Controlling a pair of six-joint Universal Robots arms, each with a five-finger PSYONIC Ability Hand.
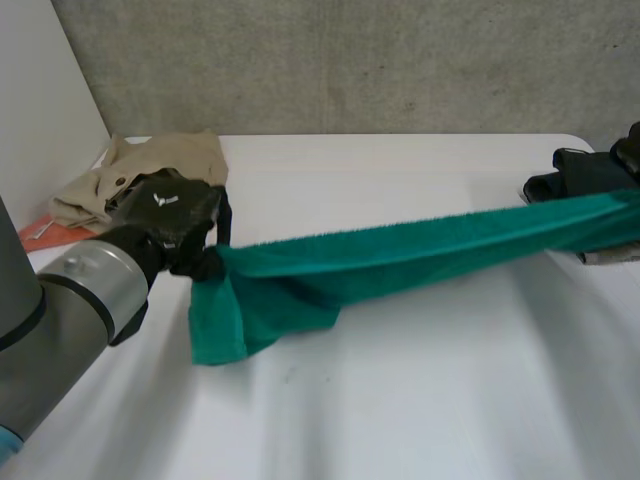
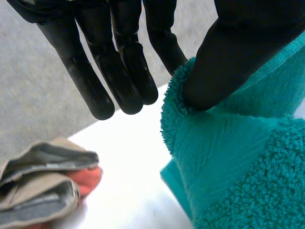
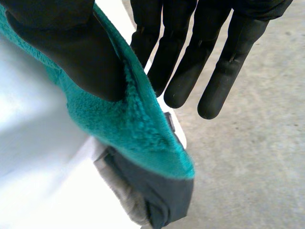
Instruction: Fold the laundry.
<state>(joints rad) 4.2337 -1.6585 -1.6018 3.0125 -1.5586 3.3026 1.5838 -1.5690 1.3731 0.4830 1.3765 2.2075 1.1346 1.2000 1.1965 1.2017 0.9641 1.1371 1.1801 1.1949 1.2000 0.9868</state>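
Note:
A green towel [image 1: 400, 255] hangs stretched in a long band above the white table [image 1: 420, 400], between my two hands. My left hand [image 1: 170, 215] grips its left end; the thumb [image 2: 228, 62] presses into the terry towel [image 2: 238, 167] while the fingers [image 2: 119, 71] stay straight beside it. A loose flap droops from that end onto the table. At the table's right edge my right hand [image 1: 600, 170] holds the other end, its thumb [image 3: 71, 47] clamped on the towel's edge [image 3: 124, 124], with the fingers [image 3: 190, 71] straight behind the cloth.
A beige garment [image 1: 150, 165] lies bunched at the back left, over something orange [image 1: 50, 232]. Dark grey folded clothing [image 3: 157, 191] sits under the towel's right end at the table's edge. Beyond the table is a concrete floor [image 3: 257, 157].

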